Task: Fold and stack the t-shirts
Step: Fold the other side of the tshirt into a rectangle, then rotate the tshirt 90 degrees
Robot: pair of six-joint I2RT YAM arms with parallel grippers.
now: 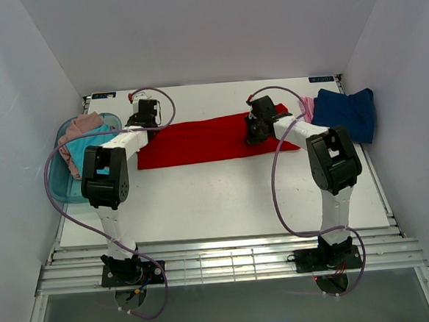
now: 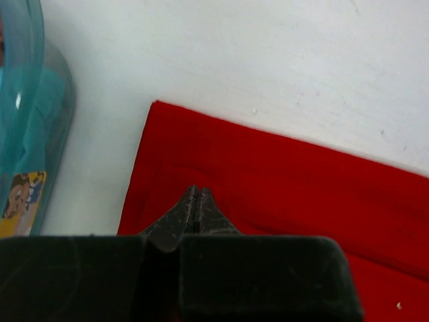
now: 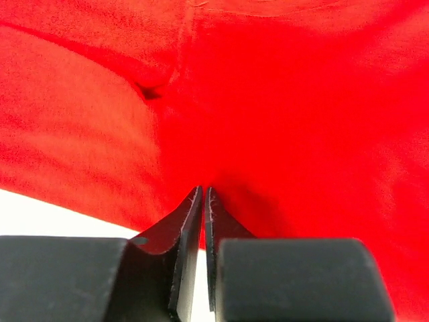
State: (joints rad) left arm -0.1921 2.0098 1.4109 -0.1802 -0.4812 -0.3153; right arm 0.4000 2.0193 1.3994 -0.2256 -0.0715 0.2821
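The red t-shirt (image 1: 198, 141) lies as a long flat strip across the middle of the table. My left gripper (image 1: 144, 122) is at its far left corner, shut, with its tips over the red cloth (image 2: 281, 168). My right gripper (image 1: 254, 132) is on the strip's right part, shut on the red cloth (image 3: 281, 114), which puckers toward its tips. The navy t-shirt (image 1: 347, 111) lies crumpled at the back right, with the light pink one (image 1: 306, 108) showing beside it. The dusty pink-beige t-shirt (image 1: 83, 126) and the turquoise t-shirt (image 1: 88, 148) are in the tub.
The translucent teal tub (image 1: 67, 187) stands at the table's left edge, close to my left arm; its wall shows in the left wrist view (image 2: 30, 100). White walls enclose the table on three sides. Purple cables loop beside both arms.
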